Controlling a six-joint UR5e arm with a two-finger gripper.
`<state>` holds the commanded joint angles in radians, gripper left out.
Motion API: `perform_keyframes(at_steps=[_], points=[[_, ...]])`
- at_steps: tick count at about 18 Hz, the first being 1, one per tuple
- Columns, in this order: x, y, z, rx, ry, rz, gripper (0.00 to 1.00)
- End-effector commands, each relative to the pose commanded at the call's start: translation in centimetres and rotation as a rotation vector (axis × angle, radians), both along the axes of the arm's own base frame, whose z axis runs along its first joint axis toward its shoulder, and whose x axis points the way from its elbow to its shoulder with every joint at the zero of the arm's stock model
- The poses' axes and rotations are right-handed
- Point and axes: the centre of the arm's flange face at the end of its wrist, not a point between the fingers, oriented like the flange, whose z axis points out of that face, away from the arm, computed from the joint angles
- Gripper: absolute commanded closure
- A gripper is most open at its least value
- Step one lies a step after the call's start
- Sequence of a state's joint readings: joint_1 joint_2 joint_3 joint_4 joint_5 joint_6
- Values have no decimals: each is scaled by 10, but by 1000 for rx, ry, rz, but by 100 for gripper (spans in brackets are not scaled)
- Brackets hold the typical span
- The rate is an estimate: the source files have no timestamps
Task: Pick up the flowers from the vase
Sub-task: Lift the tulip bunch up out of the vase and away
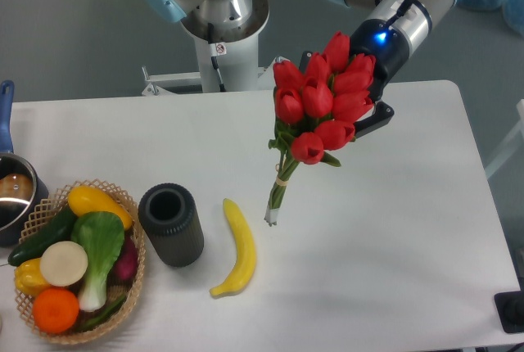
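Wicker basket [49, 205] of vegetables sitting at left bench [409, 245] edge. Vase [171, 225] standing upright, mouth vacant. Banana [237, 247] lying just beside it. Tulip bunch [315, 115] hanging airborne right of vase, stems clear of bench, tilting. End effector [370, 115] appearing clamped on bunch behind buds, contact mostly hidden. Judging bunch light, top-heavy, stems bendy; tied stem band looking like firmer hold. Bench white, smooth; grey floor beyond.
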<state>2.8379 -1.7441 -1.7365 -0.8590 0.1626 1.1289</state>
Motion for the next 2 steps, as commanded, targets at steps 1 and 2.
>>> perform_keyframes(at_steps=[1, 2], points=[[1, 1, 1, -1, 2, -1, 59], [2, 1, 1, -2, 4, -2, 59]])
